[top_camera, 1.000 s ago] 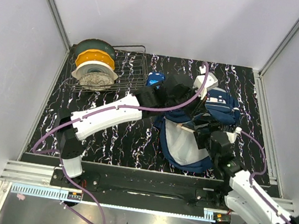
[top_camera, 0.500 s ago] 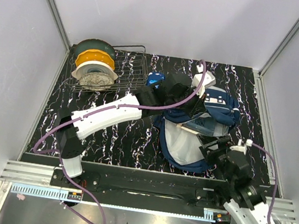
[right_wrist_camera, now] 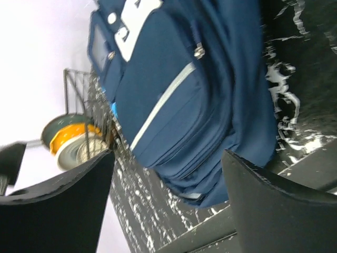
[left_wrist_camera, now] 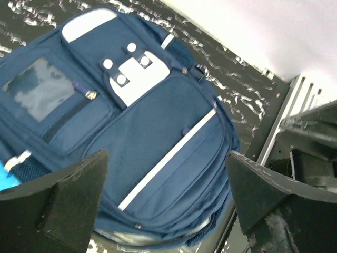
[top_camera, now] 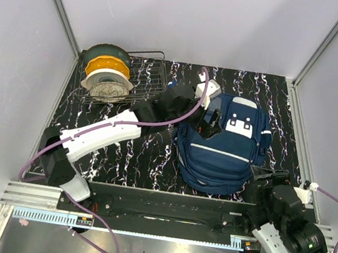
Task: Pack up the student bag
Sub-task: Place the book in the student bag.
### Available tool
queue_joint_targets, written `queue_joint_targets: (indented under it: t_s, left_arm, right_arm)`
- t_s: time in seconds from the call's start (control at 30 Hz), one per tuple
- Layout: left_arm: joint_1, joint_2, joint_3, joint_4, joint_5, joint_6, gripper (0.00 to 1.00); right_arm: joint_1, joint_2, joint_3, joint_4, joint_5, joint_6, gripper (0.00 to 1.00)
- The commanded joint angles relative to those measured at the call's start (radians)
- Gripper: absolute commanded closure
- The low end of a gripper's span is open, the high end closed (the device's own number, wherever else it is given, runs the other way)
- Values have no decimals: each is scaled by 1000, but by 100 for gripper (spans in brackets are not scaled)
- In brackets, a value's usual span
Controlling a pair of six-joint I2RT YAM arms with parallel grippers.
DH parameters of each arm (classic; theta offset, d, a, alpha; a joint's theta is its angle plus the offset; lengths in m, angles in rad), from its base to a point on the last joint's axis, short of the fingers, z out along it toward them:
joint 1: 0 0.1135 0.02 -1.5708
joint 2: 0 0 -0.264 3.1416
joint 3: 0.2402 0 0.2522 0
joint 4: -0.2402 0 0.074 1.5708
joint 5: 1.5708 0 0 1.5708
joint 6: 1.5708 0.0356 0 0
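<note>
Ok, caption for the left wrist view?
Open left gripper above the navy student bag, lying front-up on the black marbled table.

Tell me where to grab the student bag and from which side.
The student bag lies flat, front up, so its broad panels give nothing to pinch. Probably best: the layered fabric rim at its near right corner, approached low from the near side by the open right hand, which sits closest.

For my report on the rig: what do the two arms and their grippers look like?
Both the left arm and the right arm have white shells, black joints and a thin purple cable along them. The left gripper and right gripper have matte black, wedge-shaped fingers.
</note>
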Motion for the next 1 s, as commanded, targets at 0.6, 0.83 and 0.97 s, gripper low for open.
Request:
queue_joint_targets:
  t_s: [0.6,0.83,0.97]
  left_arm:
    - [319,205,-240,77,199,-28,6]
    - [338,346,-217,169,279,-54,8]
    - [347,376,-200,205,334,-55,21]
  right_arm:
    - [-7,616,-88,274,87,-7,0]
    - [-43,647,-152,342,4,-36,0]
    - [-91,713,-171,397,-75,-72,0]
